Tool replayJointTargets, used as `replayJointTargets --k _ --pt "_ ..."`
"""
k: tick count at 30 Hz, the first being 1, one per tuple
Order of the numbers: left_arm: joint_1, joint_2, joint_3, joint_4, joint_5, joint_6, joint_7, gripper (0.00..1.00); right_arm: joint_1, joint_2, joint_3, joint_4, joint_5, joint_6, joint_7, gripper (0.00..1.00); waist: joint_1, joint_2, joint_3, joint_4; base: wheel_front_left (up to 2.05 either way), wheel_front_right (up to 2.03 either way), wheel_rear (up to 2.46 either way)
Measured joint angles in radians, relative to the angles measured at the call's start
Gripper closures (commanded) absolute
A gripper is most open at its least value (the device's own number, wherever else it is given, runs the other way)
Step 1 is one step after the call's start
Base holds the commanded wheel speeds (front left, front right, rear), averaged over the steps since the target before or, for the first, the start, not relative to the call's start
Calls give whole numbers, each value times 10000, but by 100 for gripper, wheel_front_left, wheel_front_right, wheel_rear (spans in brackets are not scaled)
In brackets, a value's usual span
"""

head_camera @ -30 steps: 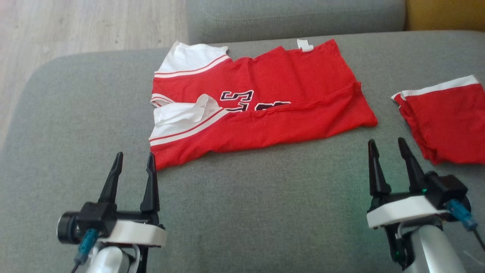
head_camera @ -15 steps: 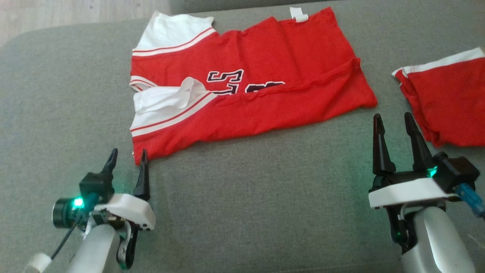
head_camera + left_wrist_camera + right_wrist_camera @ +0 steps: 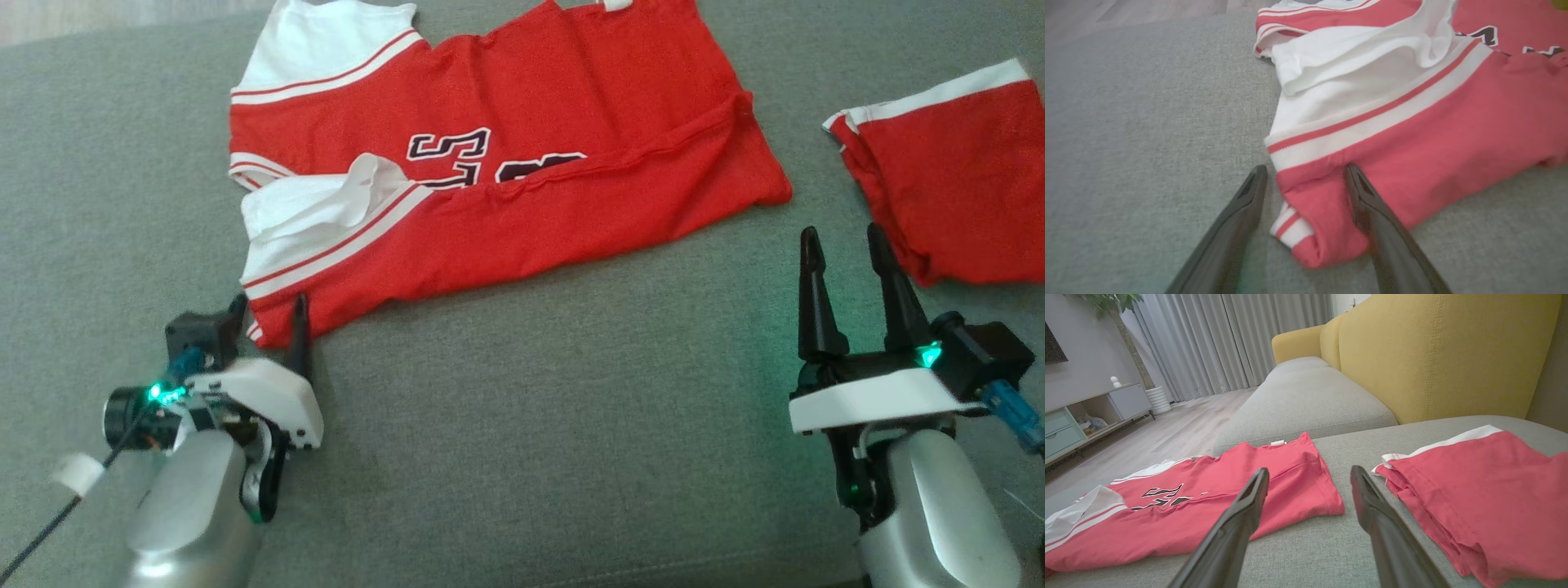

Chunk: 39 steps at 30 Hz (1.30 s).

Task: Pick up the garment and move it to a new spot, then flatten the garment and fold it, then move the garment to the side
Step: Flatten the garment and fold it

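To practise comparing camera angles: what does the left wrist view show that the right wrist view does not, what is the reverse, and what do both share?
Left wrist view's own: the open left hand, with the striped near corner of the red jersey lying between its fingers, and the folded white panel close up.
Right wrist view's own: the open right hand, red shorts to its right, a yellow sofa back, grey curtains and a low cabinet.
Shared: the jersey's black numerals, the grey cushion under it, and wooden floor beyond.
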Motion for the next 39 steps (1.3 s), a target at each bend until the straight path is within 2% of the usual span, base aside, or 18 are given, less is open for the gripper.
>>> replayJointTargets --k 1,2,6,12,15,22,27,32,36,37,38,39 --pt "-171 4 -4 38 -75 -4 286 35 -23 2 54 -15 6 0 0 0 0 0 28 -85 0 0 0" --pt "-200 12 -2 46 -115 -6 353 100 -23 2 58 -23 52 0 0 0 0 0 27 -122 0 0 0" --pt "-231 -4 -2 90 -205 -77 192 100 -23 0 46 -35 77 0 0 0 0 0 -89 -159 0 0 0" --pt "79 -21 12 -194 -201 113 -846 100 -88 0 86 330 -69 0 0 0 0 0 -305 -29 0 0 0" --pt "121 -48 2 -692 -138 104 -1457 100 -425 0 31 821 -232 0 445 0 0 0 -391 133 0 0 0" --pt "107 -127 -98 -2102 198 113 -2027 100 -1943 -8 -1014 2364 -740 0 2180 0 1 0 -253 536 0 0 0" --pt "101 -121 -407 -2715 500 104 -2111 100 -3236 -15 -1707 3883 -1024 0 2943 0 1 0 58 777 0 0 0" --pt "68 -123 -481 -2966 545 102 -2109 100 -4283 -21 -2209 5356 -1988 0 3515 0 2 0 399 1008 0 0 0" --pt "-137 -121 -602 -2980 545 98 -2107 100 -4888 -36 -2569 6029 -2945 0 3680 0 1 0 640 1146 0 0 0" --pt "-165 -121 -650 -2980 545 98 -2107 100 -5056 -42 -2685 6144 -3196 0 3733 13 1 0 674 1173 0 0 0" --pt "-171 -121 -665 -2976 545 96 -2105 100 -5218 -52 -2750 6297 -3361 0 3776 77 2 0 695 1192 0 0 0" --pt "-171 -119 -667 -2961 545 96 -2105 100 -5339 -65 -2769 6429 -3421 0 3789 100 2 0 697 1204 0 0 0"
